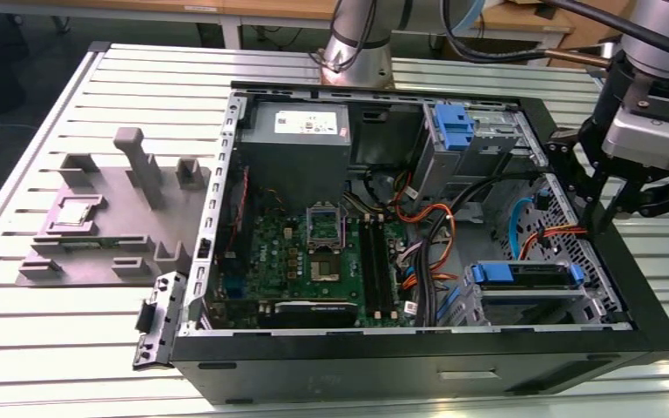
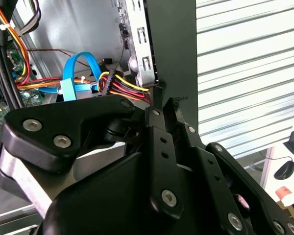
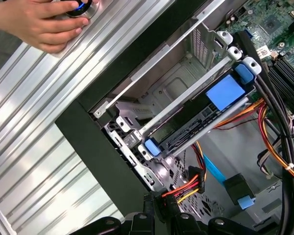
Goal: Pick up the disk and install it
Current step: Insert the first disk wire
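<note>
Claw (image 1: 599, 228) hangs over the computer case's (image 1: 428, 366) wall on the exterior view's right, fingertips down at the rim, just above the orange and blue cables (image 1: 540, 237) inside. Second wrist view shows the black finger links (image 2: 157, 147) drawn together at the tip against the case edge: claw is narrow, the end of the orange, red and yellow cable between the fingers.

Disk (image 1: 524, 276) already sits in the lower drive cage (image 1: 543, 306), near corner of the case on the exterior view's right. Blue rails along its edges; blue tab visible in the first wrist view (image 3: 226, 91), seated in the grey metal bay.

Second blue bracket (image 1: 456, 128) sits in the upper bay at the far side. Motherboard (image 1: 311, 261) is in the middle of the case, power supply (image 1: 296, 139) behind it.

Grey fixture blocks (image 1: 114, 209) stand on the slatted bench (image 1: 67, 348), well apart on the exterior view's left.

A hand (image 3: 41, 22) rests on the bench edge, fingers on a round button (image 3: 78, 6).
</note>
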Robot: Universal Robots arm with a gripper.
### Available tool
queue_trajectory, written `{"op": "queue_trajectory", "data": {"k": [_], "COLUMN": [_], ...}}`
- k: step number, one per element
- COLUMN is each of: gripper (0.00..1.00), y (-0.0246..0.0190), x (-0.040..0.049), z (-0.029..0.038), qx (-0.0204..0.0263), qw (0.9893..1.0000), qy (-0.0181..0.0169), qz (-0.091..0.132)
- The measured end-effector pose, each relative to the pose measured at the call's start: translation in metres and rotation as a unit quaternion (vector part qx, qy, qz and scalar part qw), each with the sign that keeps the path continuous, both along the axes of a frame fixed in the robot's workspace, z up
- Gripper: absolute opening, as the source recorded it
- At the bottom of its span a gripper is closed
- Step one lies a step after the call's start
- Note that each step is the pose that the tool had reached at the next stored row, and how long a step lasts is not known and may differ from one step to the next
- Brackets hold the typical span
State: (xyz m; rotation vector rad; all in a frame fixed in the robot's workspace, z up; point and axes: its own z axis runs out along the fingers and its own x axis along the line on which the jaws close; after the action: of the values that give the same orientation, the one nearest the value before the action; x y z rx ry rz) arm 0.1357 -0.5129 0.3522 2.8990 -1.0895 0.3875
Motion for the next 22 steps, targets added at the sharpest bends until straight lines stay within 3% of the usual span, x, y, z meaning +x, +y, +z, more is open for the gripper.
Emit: {"op": "queue_trajectory", "data": {"k": [6, 14, 22], "gripper": [0.24, 0.24, 0.25], "y": [0.0, 0.0, 0.0], "x": [-0.0005, -0.0018, -0.0019], "z": [-0.0021, -0.0014, -0.0013], "qx": [-0.0011, -0.0012, -0.0024], "qw": [0.9999, 0.9999, 0.9998], "qy": [-0.0097, -0.0128, -0.0129], "qz": [0.011, 0.011, 0.012]}}
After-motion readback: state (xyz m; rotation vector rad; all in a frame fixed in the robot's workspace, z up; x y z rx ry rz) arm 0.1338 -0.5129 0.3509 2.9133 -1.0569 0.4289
